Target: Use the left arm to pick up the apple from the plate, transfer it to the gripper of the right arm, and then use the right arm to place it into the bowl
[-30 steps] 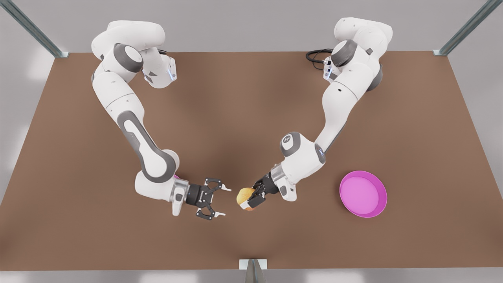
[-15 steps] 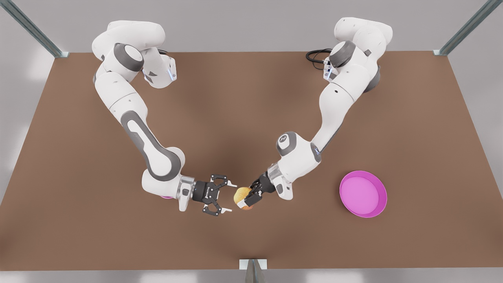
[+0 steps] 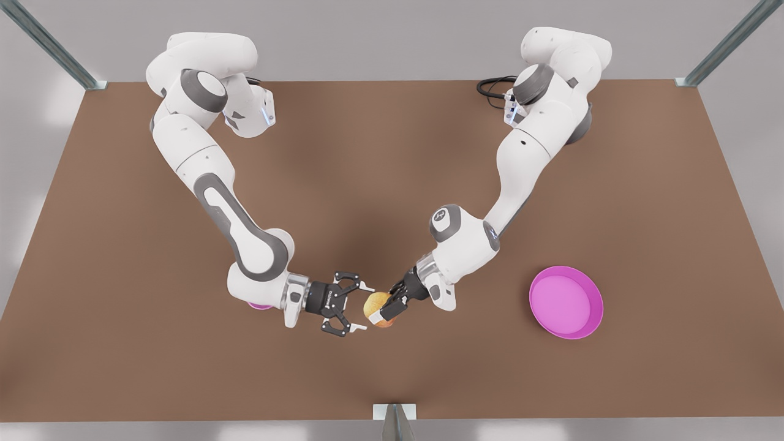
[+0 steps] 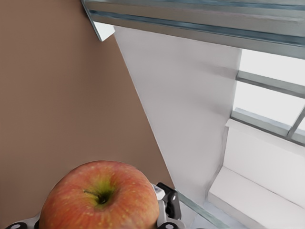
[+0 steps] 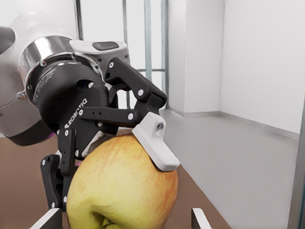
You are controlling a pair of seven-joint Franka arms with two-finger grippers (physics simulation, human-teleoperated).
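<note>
Right slim black white-tipped gripper [image 3: 382, 309] is clamped on the small round yellow-orange apple [image 3: 373, 304], held above the brown table [image 3: 392, 184] at its 6 o'clock side. Left black claw gripper [image 3: 364, 308] is at the apple's 9 o'clock, jaws spread around it, one pad [image 5: 155, 148] on its skin. Wide magenta plate [image 3: 593, 318] sits at the apple's 3 o'clock, well apart.

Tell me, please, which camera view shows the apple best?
The left wrist view: the apple sits close to the camera with its stem end facing it and nothing in front, though its lower part is cut off. The right wrist view shows its yellow side, partly covered by jaws. The front view shows it small, between two sets of jaws.
</note>
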